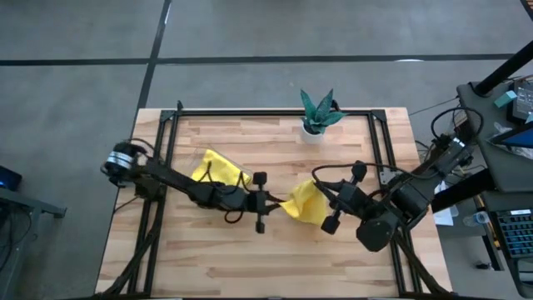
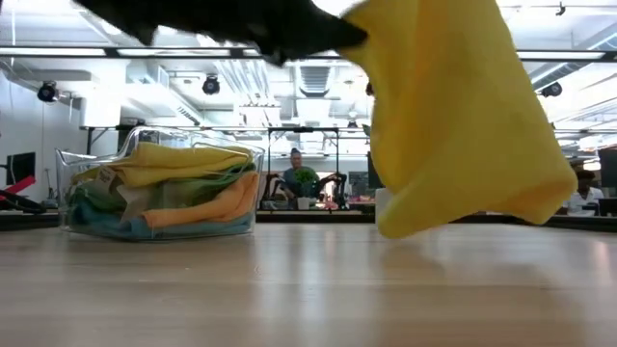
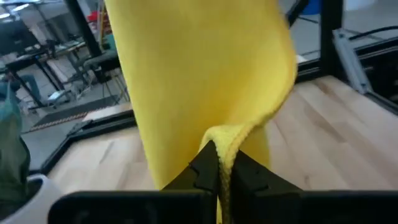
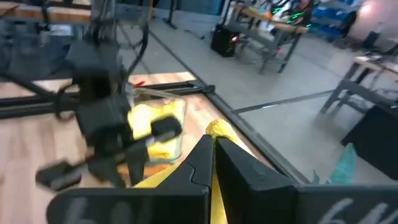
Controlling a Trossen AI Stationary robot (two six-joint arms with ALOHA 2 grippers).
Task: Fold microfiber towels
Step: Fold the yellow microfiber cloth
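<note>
A yellow microfiber towel (image 1: 304,206) hangs in the air over the middle of the table, held between my two grippers. My left gripper (image 1: 281,204) is shut on its left side and my right gripper (image 1: 320,198) is shut on its right side. In the low view the towel (image 2: 463,116) droops in a broad sheet, its lower edge above the tabletop. More towels, yellow, green, orange and blue, lie heaped in a clear tray (image 2: 67,183) at the table's left rear. My left gripper pinches a bunched edge of the yellow towel (image 3: 221,138) between its two fingers, coming nearly level from the table's left. The cloth rises and spreads beyond the fingers, clear of the table. My right gripper pinches a small bunched bit of the towel's edge (image 4: 219,129) between its two fingers, coming from the table's right, nearly level. The rest of the cloth drops below the fingers.
A small teal-leaved plant in a white pot (image 1: 316,117) stands at the table's far edge. The tray (image 1: 218,169) sits under the left arm. Bare wood lies along the near half of the table (image 1: 266,258). A black frame borders the table.
</note>
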